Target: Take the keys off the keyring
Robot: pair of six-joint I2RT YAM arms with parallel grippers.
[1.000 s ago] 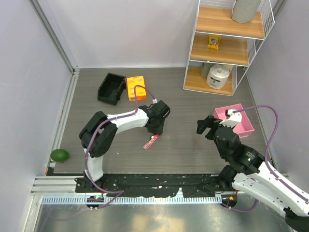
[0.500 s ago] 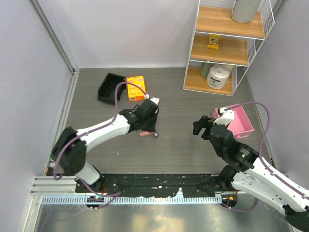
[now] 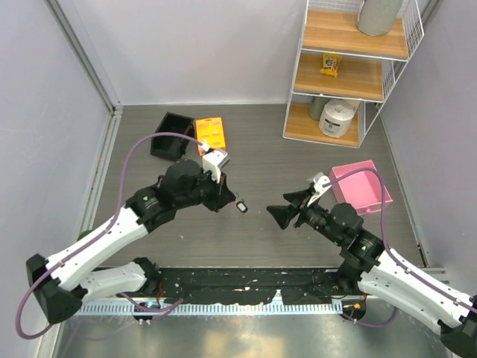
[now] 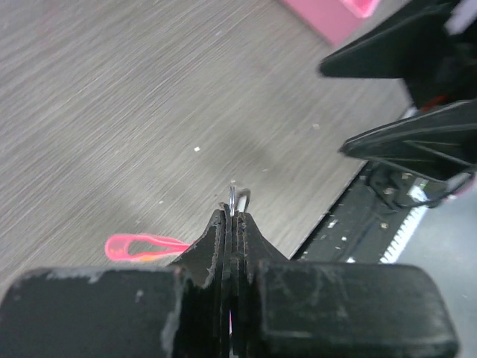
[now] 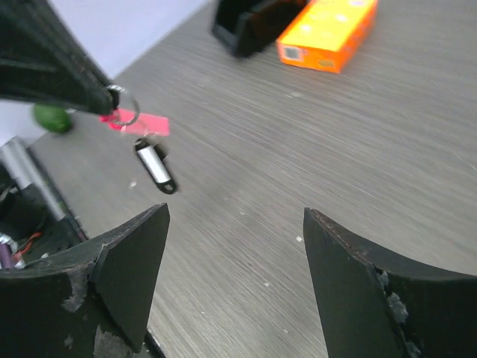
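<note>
The small pink-red strap keyring (image 5: 141, 124) is held by the black left fingers (image 4: 223, 242). These fingers are pressed tight together, and no gap is seen between them. The tiny metal ring (image 4: 234, 200) of the keyring is pinched right at their tips, and a bit of it sticks out past them. The pink strap is seen poking out to one side, just beside the tips.

One tiny key with black ends and a flat silvery middle (image 5: 155, 165) is seen hanging from the metal ring. It is just below the left fingertips. It looks lifted off the grey worktop (image 3: 283, 149), and a soft shadow is seen under it.

The black right fingers (image 5: 127, 268) are spread wide open, and nothing is held in them. They are pointed toward the keyring. The key and the keyring are in front of them, near but apart. Nothing is touched by them, and nothing lies between them.

Behind the left arm, a flat orange box (image 3: 210, 134) is seen just beside a black open bin (image 3: 171, 136). A square pink tray (image 3: 358, 186) sits on the worktop behind the right arm. A small green round thing (image 5: 52, 118) is seen far off at the worktop's edge.
</note>
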